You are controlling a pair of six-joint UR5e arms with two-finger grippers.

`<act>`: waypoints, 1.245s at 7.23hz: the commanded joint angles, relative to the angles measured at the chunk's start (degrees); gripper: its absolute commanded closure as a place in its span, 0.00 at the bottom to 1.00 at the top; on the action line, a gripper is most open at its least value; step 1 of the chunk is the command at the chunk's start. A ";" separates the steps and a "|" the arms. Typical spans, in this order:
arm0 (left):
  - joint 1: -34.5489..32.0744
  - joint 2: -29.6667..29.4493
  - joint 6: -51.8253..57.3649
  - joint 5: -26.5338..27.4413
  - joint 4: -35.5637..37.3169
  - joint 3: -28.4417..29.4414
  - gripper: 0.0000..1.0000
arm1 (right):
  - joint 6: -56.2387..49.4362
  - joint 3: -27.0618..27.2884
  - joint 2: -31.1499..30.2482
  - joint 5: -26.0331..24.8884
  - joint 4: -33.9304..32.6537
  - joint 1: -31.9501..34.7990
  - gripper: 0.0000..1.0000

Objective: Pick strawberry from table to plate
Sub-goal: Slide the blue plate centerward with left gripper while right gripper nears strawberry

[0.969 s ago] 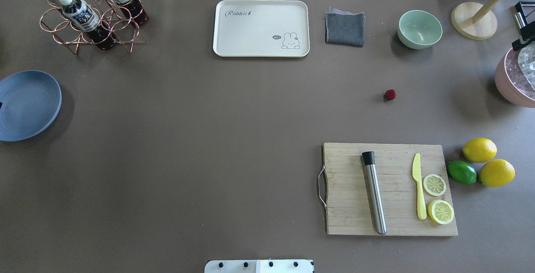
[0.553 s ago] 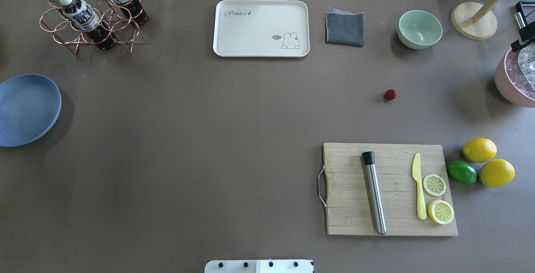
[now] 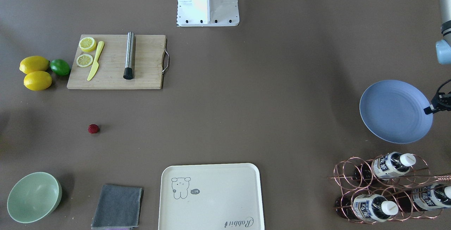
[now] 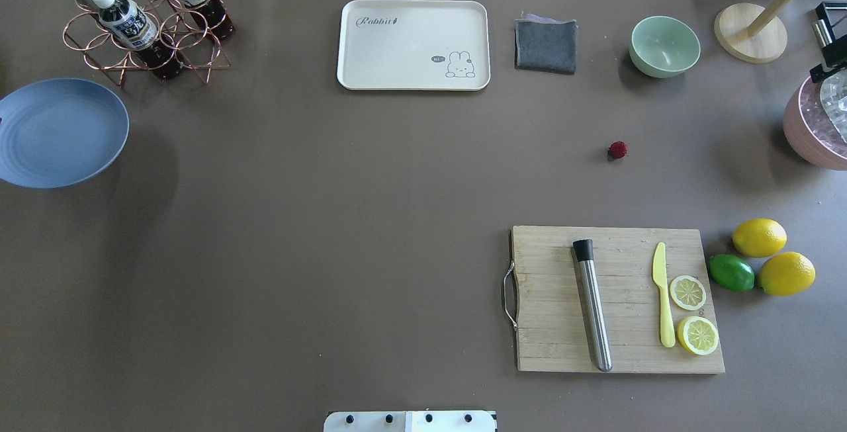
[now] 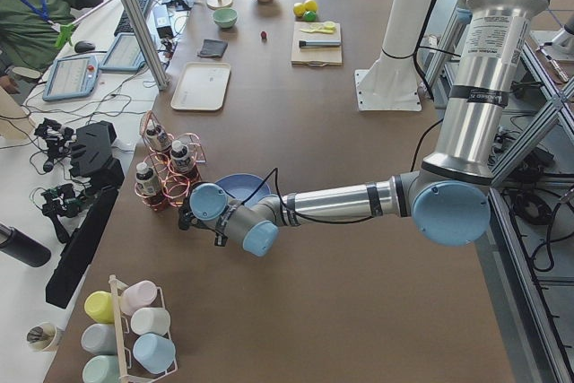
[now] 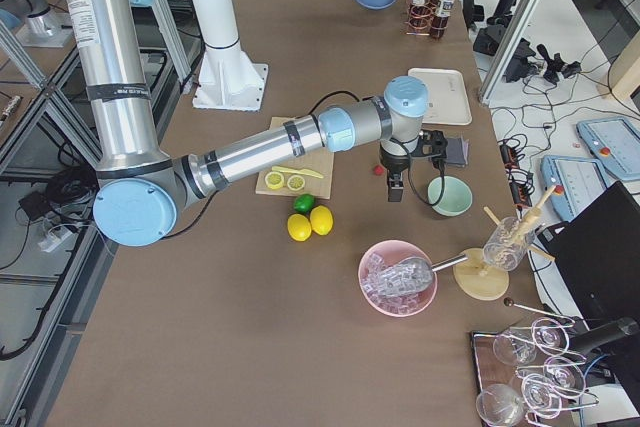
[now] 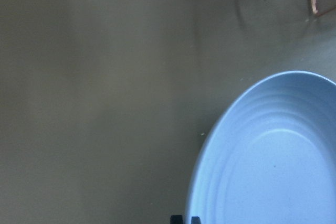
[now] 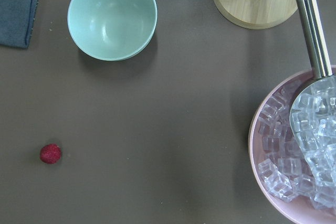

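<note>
I find the strawberry point(image 4: 618, 149) lying on the surface point(image 4: 331, 220), in the right half, between the green bowl point(image 4: 664, 45) and the cutting board point(image 4: 549, 326). The left tool point(image 7: 185, 219) grips the rim of the plate point(image 4: 59, 134) at the left edge. The right tool point(image 6: 395, 192) is open.

The left arm point(image 5: 359, 202) stretches out low and nearly level, its forearm reaching toward the plate point(image 3: 387, 117) with the wrist bent at the end. The left gripper point(image 3: 428, 110) sits at the plate's rim on the robot's left side, its black fingertips point(image 7: 176, 220) clamped on the edge. The right arm point(image 6: 260, 152) extends well apart from the plate. Its wrist turns downward and the right gripper point(image 6: 394, 192) hangs pointing straight down; its jaws stand wide open.
</note>
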 commanded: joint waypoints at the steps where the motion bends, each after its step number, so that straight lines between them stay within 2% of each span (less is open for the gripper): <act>1: 0.94 -1.05 -7.68 -1.50 0.88 -4.89 1.00 | 0.00 0.00 0.22 -0.18 0.00 -1.19 0.00; 3: 6.89 1.14 -22.67 -0.45 -4.54 -11.39 1.00 | 1.39 -0.09 1.54 -1.06 0.00 -3.22 0.00; 5: 14.71 3.08 -42.80 5.33 -13.34 -17.89 1.00 | 4.39 -0.26 2.77 -1.24 0.00 -4.80 0.00; 7: 21.82 2.39 -53.04 11.91 -13.29 -23.08 1.00 | 8.49 -0.53 5.13 -3.34 0.09 -7.69 0.00; 8: 23.69 0.29 -56.39 14.12 -12.85 -23.54 1.00 | 13.40 -1.14 5.32 -4.66 5.05 -10.93 0.00; 9: 26.06 -2.60 -61.38 17.28 -12.76 -23.63 1.00 | 22.24 -3.40 5.14 -7.45 13.97 -15.05 0.00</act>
